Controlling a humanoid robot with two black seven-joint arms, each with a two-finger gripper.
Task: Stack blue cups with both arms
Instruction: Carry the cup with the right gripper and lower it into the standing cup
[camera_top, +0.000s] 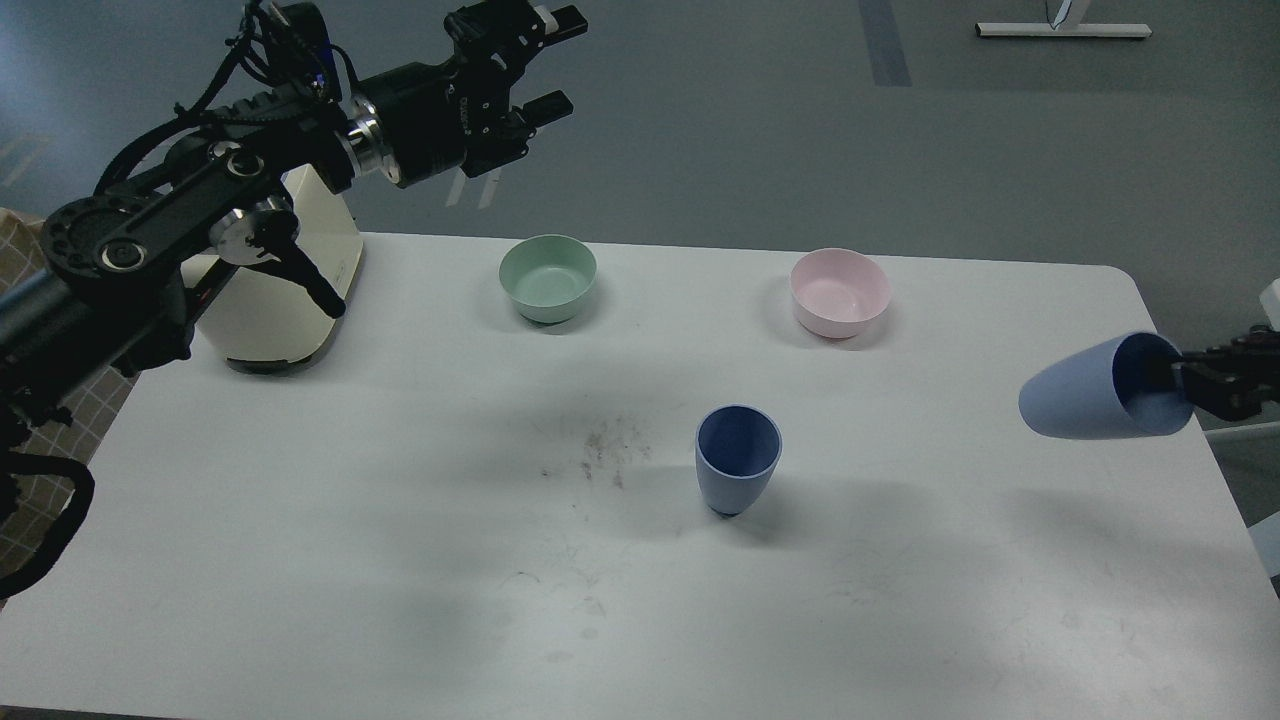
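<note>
One blue cup (738, 458) stands upright on the white table (400, 560), a little right of centre. The second blue cup (1100, 391) is held in the air at the right edge, lying on its side with its base pointing left and its mouth toward the arm. My right gripper (1170, 385) is shut on that cup's rim, one finger inside the mouth. My left gripper (557, 60) is open and empty, raised high beyond the table's far left, above and left of the mint-green bowl.
A mint-green bowl (547, 277) and a pink bowl (839, 291) stand along the far side. A cream-coloured appliance (280, 300) stands at the far left corner under my left arm. Dark crumbs (605, 450) lie left of the standing cup.
</note>
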